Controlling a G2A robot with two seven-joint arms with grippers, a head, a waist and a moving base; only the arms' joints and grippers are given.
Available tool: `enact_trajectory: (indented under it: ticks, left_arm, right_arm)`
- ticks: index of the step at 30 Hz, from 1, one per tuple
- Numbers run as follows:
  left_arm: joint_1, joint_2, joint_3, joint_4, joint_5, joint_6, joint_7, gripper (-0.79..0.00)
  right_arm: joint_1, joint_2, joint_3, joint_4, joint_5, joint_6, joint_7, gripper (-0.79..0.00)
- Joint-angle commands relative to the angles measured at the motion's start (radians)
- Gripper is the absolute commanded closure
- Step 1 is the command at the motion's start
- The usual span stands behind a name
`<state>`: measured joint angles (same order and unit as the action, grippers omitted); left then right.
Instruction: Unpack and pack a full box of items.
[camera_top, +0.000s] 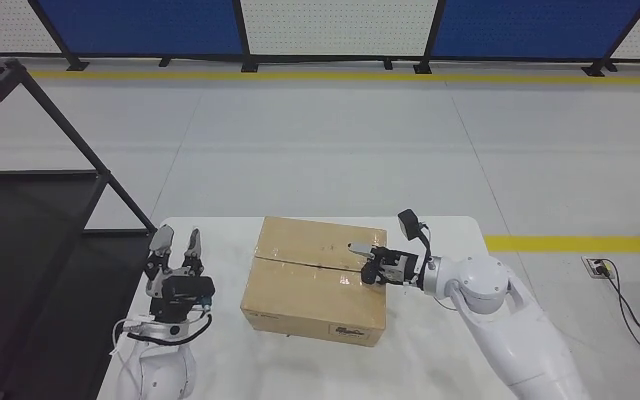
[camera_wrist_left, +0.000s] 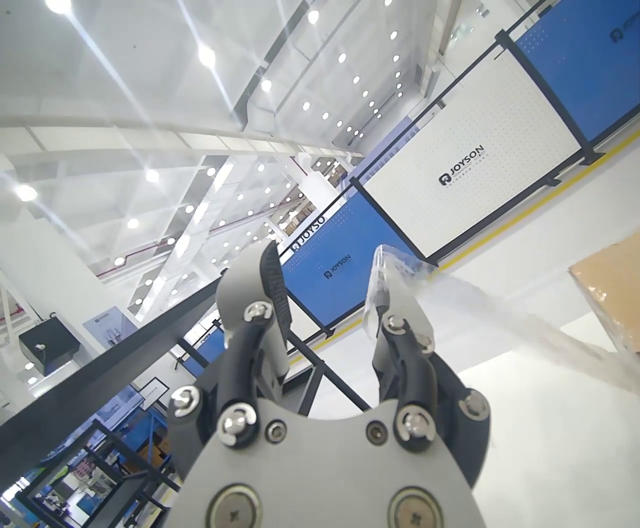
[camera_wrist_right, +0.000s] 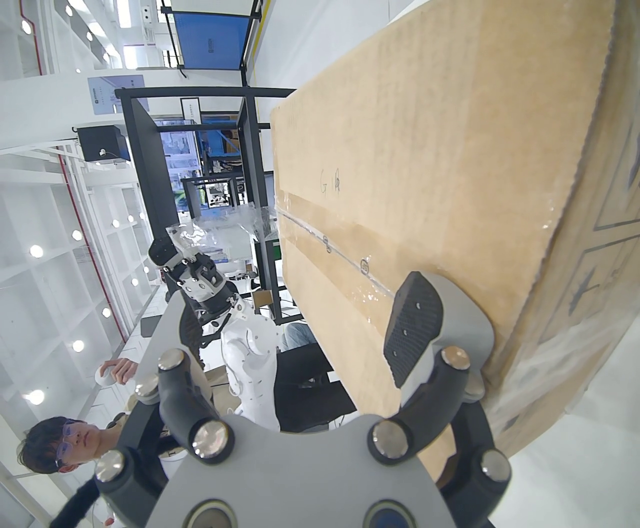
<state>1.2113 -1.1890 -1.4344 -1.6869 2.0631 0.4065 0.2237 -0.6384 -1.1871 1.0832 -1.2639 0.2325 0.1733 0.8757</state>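
Note:
A closed cardboard box (camera_top: 315, 280) with a taped seam along its top stands in the middle of the white table (camera_top: 230, 360). My right gripper (camera_top: 368, 262) is at the box's right top edge, open, with one finger pad (camera_wrist_right: 414, 325) lying on the box top (camera_wrist_right: 425, 150) close to the seam. My left gripper (camera_top: 175, 243) is left of the box, pointing up and away, open (camera_wrist_left: 325, 270). A strip of clear tape (camera_wrist_left: 475, 305) clings to one of its fingers (camera_wrist_left: 395, 300) and stretches toward the box corner (camera_wrist_left: 610, 285).
A black metal rack (camera_top: 60, 200) stands just left of the table. Blue and white partition panels (camera_top: 340, 25) close off the floor behind. Bare tabletop lies in front of the box and to its right (camera_top: 440, 350).

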Motion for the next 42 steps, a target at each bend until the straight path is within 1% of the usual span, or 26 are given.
enact_trajectory:
  ticks: [1, 6, 10, 15, 21, 32, 42]
  left_arm:
    - [-0.015, -0.002, 0.008, 0.002, 0.011, -0.01, -0.008, -0.409]
    - [-0.039, -0.009, 0.032, 0.002, 0.036, -0.021, -0.02, -0.413]
    - [-0.047, -0.014, 0.05, 0.001, 0.055, -0.027, -0.021, -0.416]
    - [-0.055, -0.02, 0.07, -0.001, 0.092, -0.023, -0.03, -0.437]
    - [-0.067, -0.028, 0.094, -0.008, 0.119, -0.026, -0.043, -0.44]
    - [-0.068, -0.043, 0.145, -0.031, 0.178, -0.017, -0.054, -0.443]
    - [-0.065, -0.053, 0.157, -0.037, 0.197, -0.021, -0.046, -0.431]
  right_arm:
    - [0.001, 0.0, 0.0, 0.002, 0.0, 0.0, 0.001, -0.785]
    - [-0.001, 0.001, 0.004, 0.006, 0.001, -0.005, 0.0, -0.785]
    - [-0.003, 0.001, 0.008, 0.011, 0.005, -0.008, 0.003, -0.785]
    - [-0.004, 0.001, 0.01, 0.015, 0.007, -0.012, 0.004, -0.785]
    - [-0.002, 0.0, 0.009, 0.02, 0.011, -0.015, 0.005, -0.785]
    - [-0.004, 0.001, 0.012, 0.024, 0.012, -0.019, 0.007, -0.785]
    - [-0.013, 0.003, 0.018, 0.02, 0.013, -0.019, 0.007, -0.785]
